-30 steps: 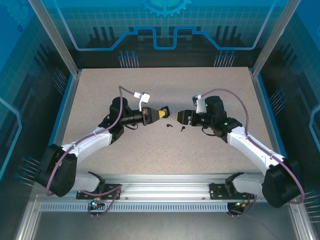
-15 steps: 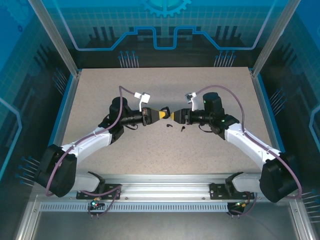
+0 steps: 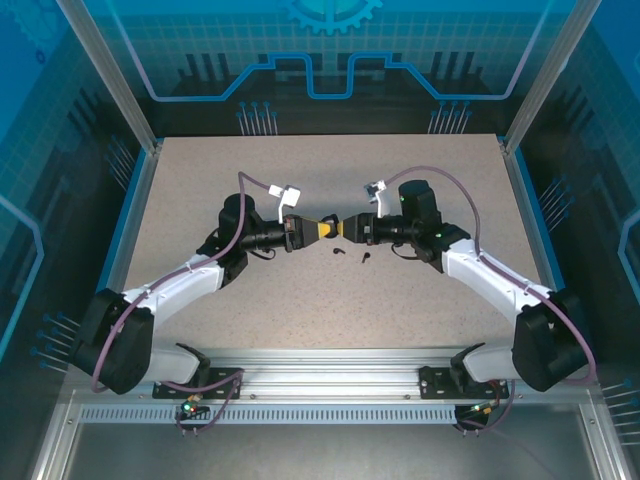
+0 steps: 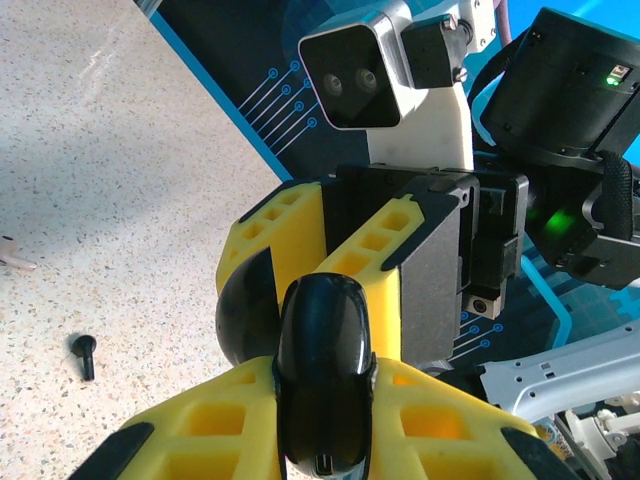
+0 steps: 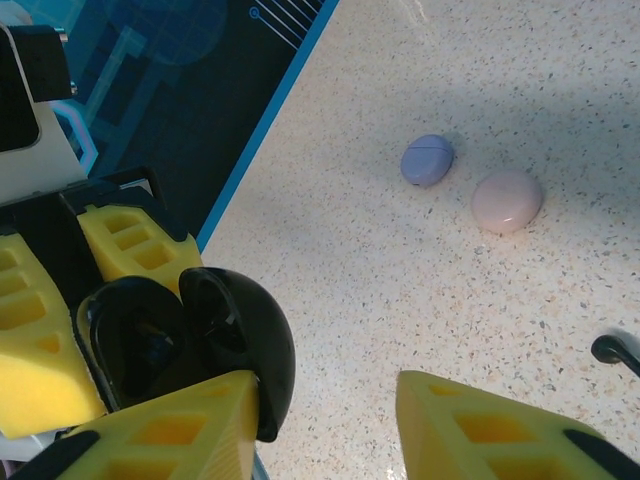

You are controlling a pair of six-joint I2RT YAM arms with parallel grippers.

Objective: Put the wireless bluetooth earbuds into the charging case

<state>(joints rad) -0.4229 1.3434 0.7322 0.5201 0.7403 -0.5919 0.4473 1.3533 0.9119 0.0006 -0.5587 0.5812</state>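
Note:
My left gripper (image 4: pixel 322 374) is shut on a black charging case (image 4: pixel 322 320), holding it above the table with its lid (image 5: pixel 240 335) swung open. My right gripper (image 5: pixel 320 400) faces it tip to tip. It is open, with one finger (image 5: pixel 175 425) against the lid's edge and the other finger (image 5: pixel 490 430) well apart. From above, the two grippers (image 3: pixel 325 228) (image 3: pixel 347 229) meet at the case (image 3: pixel 334 221) over the table's middle. Two black earbuds (image 3: pixel 338 250) (image 3: pixel 365 256) lie on the table just in front of them. One black earbud (image 4: pixel 85 355) lies below the left gripper.
A lavender round case (image 5: pixel 427 160) and a pale pink round case (image 5: pixel 507 200) lie shut side by side on the speckled table (image 3: pixel 200 180). A small pale piece (image 4: pixel 12 258) lies at the left edge of the left wrist view. Blue walls stand round the table.
My right arm has swung left to the held case, and its jaws have narrowed. The left arm and the case have stayed still.

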